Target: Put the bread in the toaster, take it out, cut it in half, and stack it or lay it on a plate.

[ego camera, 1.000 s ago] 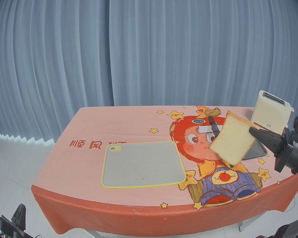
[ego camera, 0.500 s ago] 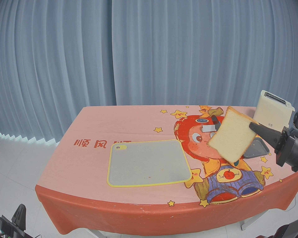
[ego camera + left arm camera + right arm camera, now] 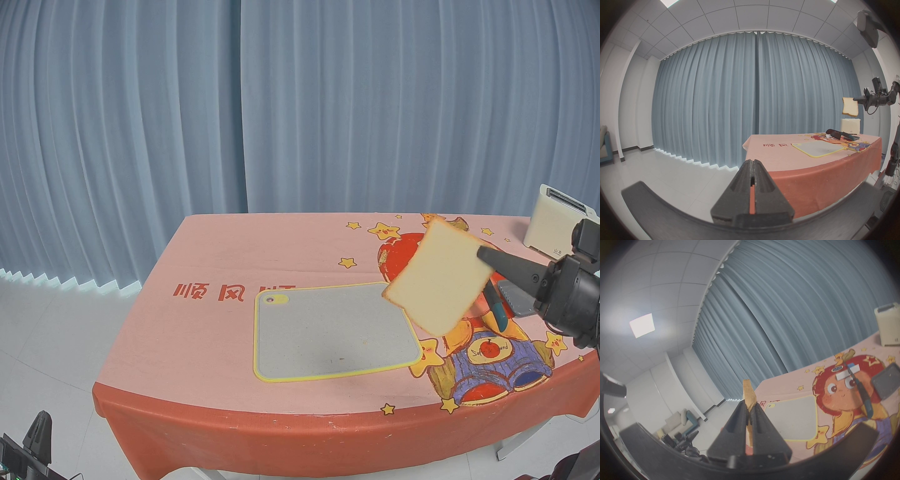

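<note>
Blue curtains (image 3: pixel 250 106) back the pink-clothed desk (image 3: pixel 206 262). The right hand (image 3: pixel 484 255) pinches the bread (image 3: pixel 437 278) by one edge, aloft over the desk's right half, between cutting board (image 3: pixel 331 328) and far-right-corner toaster (image 3: pixel 556 222). The left hand (image 3: pixel 752 168), pressed together, hangs low off the desk's left edge.

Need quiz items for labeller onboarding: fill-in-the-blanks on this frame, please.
The right gripper grips a slice of ___.
The cutting board has a ___ rim.
The left gripper has its jaws ___ (open/closed).
Missing: bread; yellow; closed.
</note>
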You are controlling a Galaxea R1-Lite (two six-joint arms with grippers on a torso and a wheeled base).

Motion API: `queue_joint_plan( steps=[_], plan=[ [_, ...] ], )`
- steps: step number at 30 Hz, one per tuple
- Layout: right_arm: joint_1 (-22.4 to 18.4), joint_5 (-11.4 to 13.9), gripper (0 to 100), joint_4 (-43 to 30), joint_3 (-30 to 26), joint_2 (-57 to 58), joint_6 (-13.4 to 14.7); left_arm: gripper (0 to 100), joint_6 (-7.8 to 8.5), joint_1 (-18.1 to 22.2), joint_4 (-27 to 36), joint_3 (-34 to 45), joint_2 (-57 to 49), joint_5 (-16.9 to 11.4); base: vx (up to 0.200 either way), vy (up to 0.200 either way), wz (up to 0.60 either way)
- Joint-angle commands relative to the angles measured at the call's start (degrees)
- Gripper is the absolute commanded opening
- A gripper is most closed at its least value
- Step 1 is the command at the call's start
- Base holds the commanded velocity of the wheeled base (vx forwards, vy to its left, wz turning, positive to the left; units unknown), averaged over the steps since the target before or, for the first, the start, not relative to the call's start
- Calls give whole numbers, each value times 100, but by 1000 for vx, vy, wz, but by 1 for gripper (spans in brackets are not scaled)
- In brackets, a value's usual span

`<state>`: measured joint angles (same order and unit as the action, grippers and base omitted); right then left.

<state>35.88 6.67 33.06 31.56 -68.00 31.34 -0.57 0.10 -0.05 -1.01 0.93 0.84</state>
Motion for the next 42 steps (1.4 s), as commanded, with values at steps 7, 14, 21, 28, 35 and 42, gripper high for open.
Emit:
queue_joint_plan(
  steps=[7,14,21,28,35,42],
  plan=[
    [323,-236,0,289,113,-1049,786,0,5,-1,-4,101,-93,-5,0,0,0],
    [315,-210,0,842,96,-1611,1339,0,-4,-1,-4,101,-93,4,0,0,0],
    [394,-263,0,1326,43,-2130,1331,0,-4,8,-4,101,-93,-5,0,0,0],
    [429,-263,0,1493,17,-2508,1375,0,-4,-1,-4,101,-93,4,0,0,0],
    [420,-271,0,1906,-54,-2833,1383,0,-4,8,-4,101,-93,4,0,0,0],
    [420,-421,0,2020,-27,-3053,1445,0,-4,-1,-4,101,-93,-5,0,0,0]
  ],
)
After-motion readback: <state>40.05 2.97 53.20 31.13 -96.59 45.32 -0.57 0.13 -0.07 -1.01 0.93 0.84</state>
